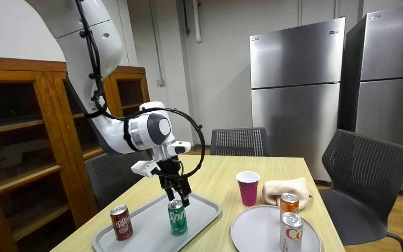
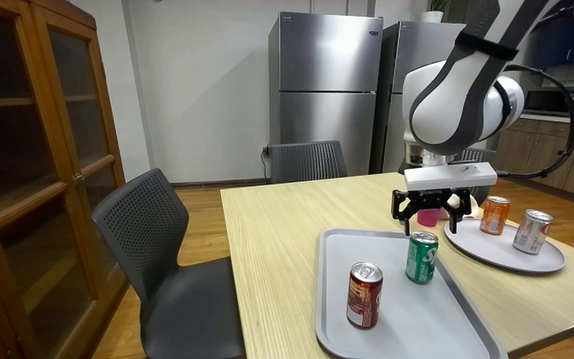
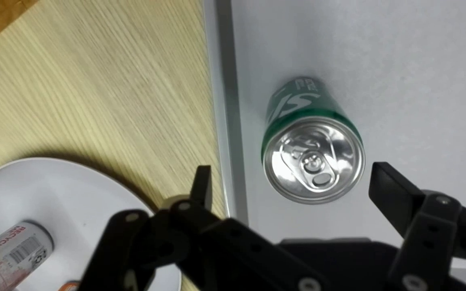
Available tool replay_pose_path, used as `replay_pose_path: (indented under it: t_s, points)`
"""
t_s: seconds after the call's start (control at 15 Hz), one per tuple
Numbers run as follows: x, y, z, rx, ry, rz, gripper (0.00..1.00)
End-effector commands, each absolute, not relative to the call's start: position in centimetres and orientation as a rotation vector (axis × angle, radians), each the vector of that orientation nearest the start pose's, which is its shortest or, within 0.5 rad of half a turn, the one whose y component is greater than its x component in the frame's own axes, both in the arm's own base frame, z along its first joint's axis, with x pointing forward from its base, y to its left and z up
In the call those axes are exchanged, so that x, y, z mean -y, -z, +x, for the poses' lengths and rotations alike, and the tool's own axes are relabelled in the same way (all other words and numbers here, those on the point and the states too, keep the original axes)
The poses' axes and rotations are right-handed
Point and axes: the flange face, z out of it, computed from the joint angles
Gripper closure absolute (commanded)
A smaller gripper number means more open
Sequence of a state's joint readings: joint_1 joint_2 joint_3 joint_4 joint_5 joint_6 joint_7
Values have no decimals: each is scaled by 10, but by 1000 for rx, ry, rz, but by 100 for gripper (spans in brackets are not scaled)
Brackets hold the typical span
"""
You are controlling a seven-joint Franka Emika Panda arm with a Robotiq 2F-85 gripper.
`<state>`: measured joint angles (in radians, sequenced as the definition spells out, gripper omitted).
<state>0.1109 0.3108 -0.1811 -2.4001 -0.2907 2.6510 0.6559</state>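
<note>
— Claw (image 2: 430,229), right of centre in an exterior view: how are its fingers set?

— Spread wide and pointing down, tips near the lid of the green can (image 2: 421,262). In the wrist view they rise from the bottom of the frame, one on each side of the lid, with a visible gap between each finger and the can. Whether the tips reach below the rim cannot be told.

— Where does that can stand?

— Upright on the tray (image 2: 366,244), in the lower half of the frame in both exterior views; a little right of centre in the wrist view.

— What shares the tray?

— Red can (image 2: 365,299), upright, left of the green can and apart from it in both exterior views.

— And the plate (image 2: 491,249)?

— Right side of the frame in both exterior views, lower left in the wrist view. Silver can (image 2: 531,233) and orange can (image 2: 495,215) stand upright on it.

— What appears above the plate in the frame?

— Cup (image 1: 249,190), purple, in an exterior view, with the cloth (image 1: 276,189) just beside it, both on the table (image 1: 219,175).

— Background?

— Fridges (image 1: 296,105), upper right of the same frame; cabinet (image 1: 47,105), left.
</note>
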Motion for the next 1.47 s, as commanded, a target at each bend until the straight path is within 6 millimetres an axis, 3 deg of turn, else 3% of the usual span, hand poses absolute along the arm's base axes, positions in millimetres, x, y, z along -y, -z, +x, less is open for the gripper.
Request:
replay_pose_path:
  t_s: [0.0, 0.27, 0.33, 0.4, 0.67, 0.73, 1.0, 1.4]
  points:
    - [24, -180, 494, -744, -59, -3258, 0]
    - [21, -174, 493, -739, -80, -3262, 0]
    - [21, -174, 493, -740, -81, -3261, 7]
    - [21, -173, 493, -739, -83, -3260, 26]
    - [20, -172, 495, -744, -85, -3256, 58]
    - [20, -172, 495, -747, -83, -3254, 61]
    - [20, -176, 496, -747, -75, -3249, 61]
    - [22, -197, 504, -752, -2, -3218, 61]
